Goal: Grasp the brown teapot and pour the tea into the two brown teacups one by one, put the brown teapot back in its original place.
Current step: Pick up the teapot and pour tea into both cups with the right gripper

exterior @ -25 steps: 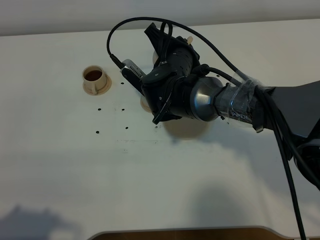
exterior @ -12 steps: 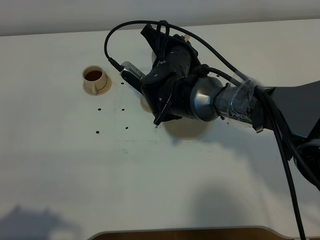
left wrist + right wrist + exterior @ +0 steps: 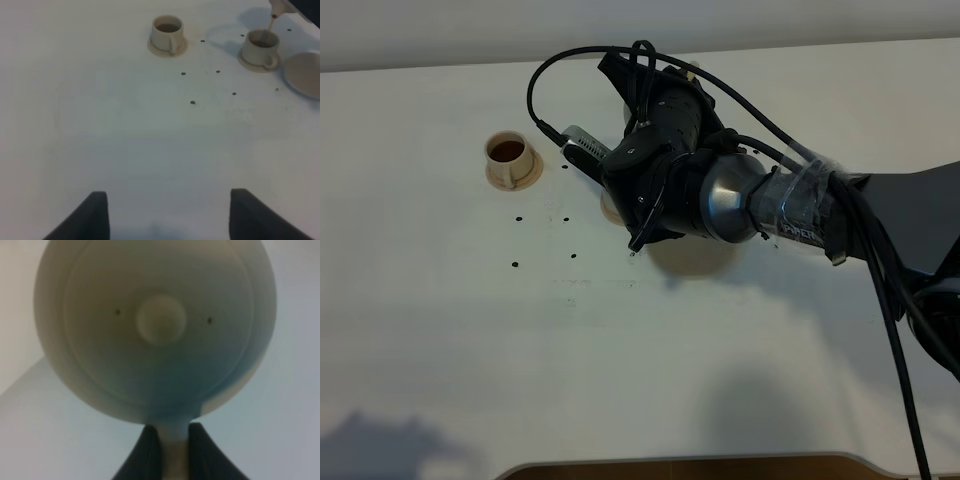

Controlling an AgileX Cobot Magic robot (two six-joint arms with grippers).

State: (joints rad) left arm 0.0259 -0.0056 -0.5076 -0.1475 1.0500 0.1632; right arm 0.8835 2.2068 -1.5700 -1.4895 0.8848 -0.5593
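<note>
The brown teapot (image 3: 160,330) fills the right wrist view, lid knob toward the camera, and my right gripper (image 3: 175,442) is shut on its handle. In the high view the right arm (image 3: 720,195) reaches across the middle and hides most of the pot. In the left wrist view the spout (image 3: 278,6) sends a thin stream of tea into one brown teacup (image 3: 260,47). The other teacup (image 3: 510,160) (image 3: 167,32) stands on its saucer to the left with dark tea in it. My left gripper (image 3: 170,215) is open, low over bare table, far from the cups.
A bare round tan saucer (image 3: 695,255) (image 3: 305,75) lies just right of the cup being filled. Several small dark dots (image 3: 542,240) mark the white table (image 3: 620,380) near the cups. Black cables (image 3: 890,340) hang along the right arm.
The right wrist with the teapot has tilted slightly. The cups and saucer have not moved.
</note>
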